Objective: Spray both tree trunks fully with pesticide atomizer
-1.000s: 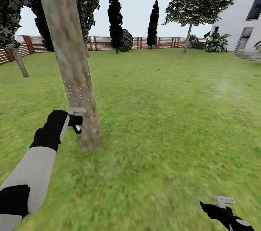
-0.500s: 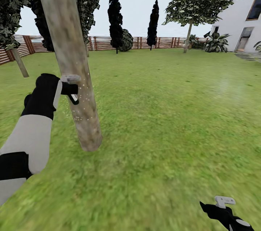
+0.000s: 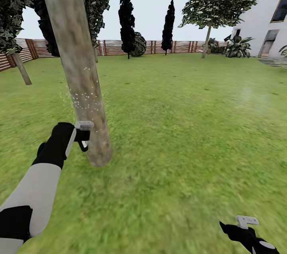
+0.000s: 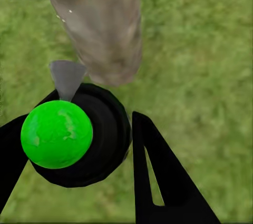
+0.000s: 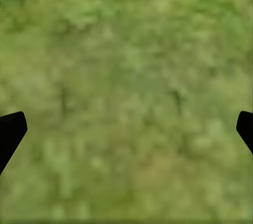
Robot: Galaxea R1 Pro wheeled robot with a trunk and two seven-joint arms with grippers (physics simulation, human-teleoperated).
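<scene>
Your left gripper (image 3: 81, 136) is clamped on the pesticide atomizer (image 4: 79, 134), held just beside the base of the leaning tree trunk (image 3: 77, 67). White pesticide (image 3: 83, 98) specks dot the bark above it. Your right gripper (image 3: 247, 224) hangs low at near right over grass (image 5: 126, 76), fingers spread wide, holding nothing.

I've got the atomizer (image 4: 74, 134) low beside the leaning grey-brown trunk (image 3: 79, 71), white pesticide specks (image 3: 83, 98) dotting its bark above
</scene>
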